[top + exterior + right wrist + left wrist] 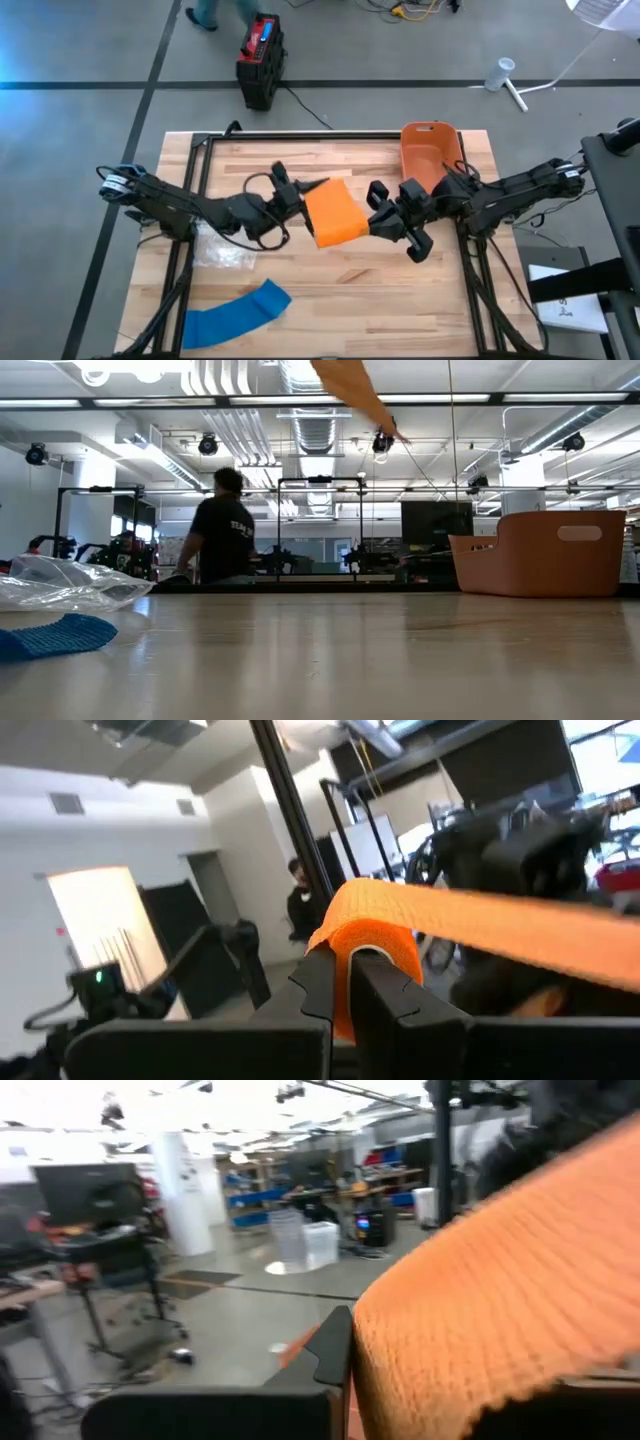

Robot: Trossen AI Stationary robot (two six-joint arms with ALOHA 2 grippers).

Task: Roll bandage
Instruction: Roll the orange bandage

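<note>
The orange bandage [333, 213] hangs in the air above the table, between two arms. The left gripper [296, 192] and right gripper [382, 216] each pinch one end, probably to keep it tight for rolling

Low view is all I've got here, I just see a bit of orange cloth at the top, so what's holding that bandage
Observer: Both arms hold it in the air. The right claw is shut on one end of the orange bandage.
Operator: And the left one?
Observer: The left claw grips the opposite end, so the bandage spans between them above the middle of the table.
Operator: I see something blue at my left edge.
Observer: That is a blue bandage, lying loose near the table's front left corner, apart from both arms.
</note>
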